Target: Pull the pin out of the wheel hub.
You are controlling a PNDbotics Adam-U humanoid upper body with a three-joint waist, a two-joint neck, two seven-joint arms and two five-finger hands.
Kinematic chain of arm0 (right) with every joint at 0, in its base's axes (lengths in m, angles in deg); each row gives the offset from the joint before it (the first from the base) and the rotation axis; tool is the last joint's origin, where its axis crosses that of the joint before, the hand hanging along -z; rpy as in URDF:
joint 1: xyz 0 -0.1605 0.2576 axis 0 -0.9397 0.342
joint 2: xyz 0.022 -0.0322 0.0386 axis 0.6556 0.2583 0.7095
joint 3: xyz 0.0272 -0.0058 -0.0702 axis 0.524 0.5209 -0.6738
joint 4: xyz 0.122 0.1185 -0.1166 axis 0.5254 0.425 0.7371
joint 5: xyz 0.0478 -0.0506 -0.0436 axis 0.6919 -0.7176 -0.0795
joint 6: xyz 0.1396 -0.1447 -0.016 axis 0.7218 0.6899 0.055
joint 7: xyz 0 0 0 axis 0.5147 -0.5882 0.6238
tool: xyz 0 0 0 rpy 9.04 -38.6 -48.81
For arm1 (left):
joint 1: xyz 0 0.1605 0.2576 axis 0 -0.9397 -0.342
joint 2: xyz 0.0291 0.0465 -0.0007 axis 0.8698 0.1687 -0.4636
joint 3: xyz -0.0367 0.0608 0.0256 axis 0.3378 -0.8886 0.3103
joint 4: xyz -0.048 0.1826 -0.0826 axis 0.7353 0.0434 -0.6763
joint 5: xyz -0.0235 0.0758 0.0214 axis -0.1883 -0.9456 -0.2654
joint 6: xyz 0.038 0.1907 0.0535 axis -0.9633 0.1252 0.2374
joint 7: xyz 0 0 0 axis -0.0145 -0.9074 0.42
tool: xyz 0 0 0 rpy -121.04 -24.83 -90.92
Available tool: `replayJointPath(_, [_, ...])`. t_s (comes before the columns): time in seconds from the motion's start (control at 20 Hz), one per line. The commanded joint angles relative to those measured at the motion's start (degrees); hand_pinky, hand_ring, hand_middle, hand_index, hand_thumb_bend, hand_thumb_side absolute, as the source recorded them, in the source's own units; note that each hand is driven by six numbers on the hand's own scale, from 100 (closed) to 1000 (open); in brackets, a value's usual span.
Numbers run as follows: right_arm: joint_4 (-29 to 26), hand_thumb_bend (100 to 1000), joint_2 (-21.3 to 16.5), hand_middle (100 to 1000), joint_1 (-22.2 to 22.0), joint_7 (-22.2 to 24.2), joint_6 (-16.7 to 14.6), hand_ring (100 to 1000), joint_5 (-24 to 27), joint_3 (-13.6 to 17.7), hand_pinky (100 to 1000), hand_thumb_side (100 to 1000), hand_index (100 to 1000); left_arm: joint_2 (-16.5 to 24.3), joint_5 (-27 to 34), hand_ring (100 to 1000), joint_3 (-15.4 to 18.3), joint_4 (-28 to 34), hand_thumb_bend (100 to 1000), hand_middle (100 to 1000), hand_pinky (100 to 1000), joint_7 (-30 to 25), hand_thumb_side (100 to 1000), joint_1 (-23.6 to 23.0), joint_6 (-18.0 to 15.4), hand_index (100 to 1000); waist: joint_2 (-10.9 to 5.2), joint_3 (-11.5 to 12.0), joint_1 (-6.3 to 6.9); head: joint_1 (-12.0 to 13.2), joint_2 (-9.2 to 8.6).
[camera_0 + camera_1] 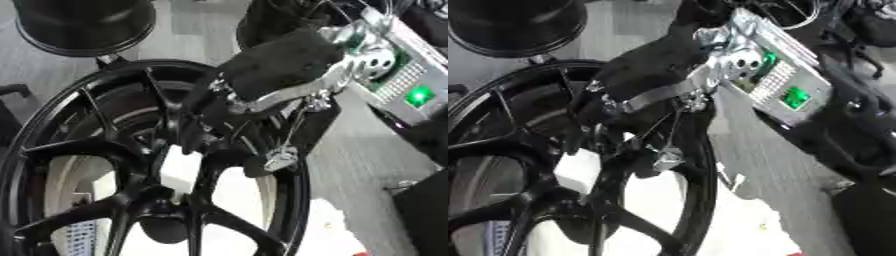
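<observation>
A big black wheel (157,165) fills the lower left of the view, its spokes meeting at the hub (166,210) near the bottom. The robot's right hand (262,75) comes in from the upper right and reaches down over the spokes above the hub. Its fingers (197,127) are dark against the dark wheel (I cannot tell if they are curled or straight). The pin cannot be made out. A silver box with a green light (420,96) sits at the right.
</observation>
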Motion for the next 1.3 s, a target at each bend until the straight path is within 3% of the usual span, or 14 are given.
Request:
replayJointPath(0.05, [0.10, 357, 0.40, 803, 1.27, 0.42, -0.18, 861, -1.07, 0.14, 908, 100, 870, 0.32, 0.19, 710, 0.22, 0.95, 100, 572, 820, -0.12, 641, 0.57, 0.13, 820, -0.76, 0.22, 0.27, -0.46, -0.93])
replayJointPath(0.7, [2.13, 363, 3.69, 805, 0.99, 2.64, -0.85, 862, -4.09, -0.22, 914, 100, 867, -0.05, 0.27, 710, 0.47, 0.95, 100, 571, 820, 0.16, 645, 0.22, 0.48, 820, -0.25, -0.25, 0.39, 0.55, -1.96])
replayJointPath(1.3, [3.19, 363, 4.38, 797, 0.57, 2.49, -1.50, 848, -4.29, -0.56, 901, 100, 862, -0.59, 0.89, 710, 2.23, -0.99, 100, 570, 821, 1.94, 672, 0.00, 1.09, 819, 0.72, 0.22, 0.25, -1.37, -2.18])
